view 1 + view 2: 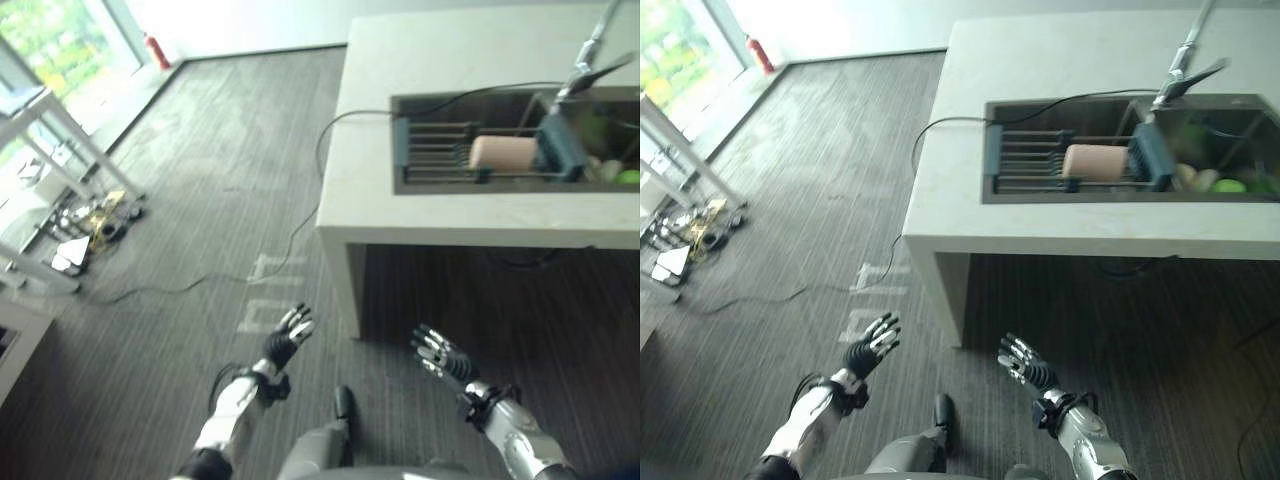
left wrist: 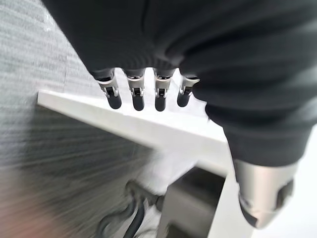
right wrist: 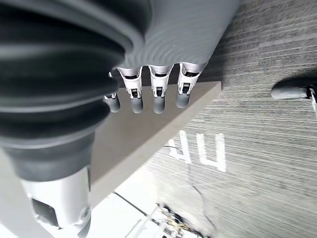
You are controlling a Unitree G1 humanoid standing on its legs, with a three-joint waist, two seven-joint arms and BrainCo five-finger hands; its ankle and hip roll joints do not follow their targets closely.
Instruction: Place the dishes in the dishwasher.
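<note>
White floor marking — unreadable (blurred).

Open floor ahead; counter edge, rack across sink.

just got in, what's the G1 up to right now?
Nothing is in hand yet. The left hand and right hand hang open and empty over the dark floor, short of the white counter. The dishes are still in the sink: a beige cup lies on its side on a dark rack, with greenish items further along under the faucet. No dishwasher in view, so loading hasn't started.
</note>
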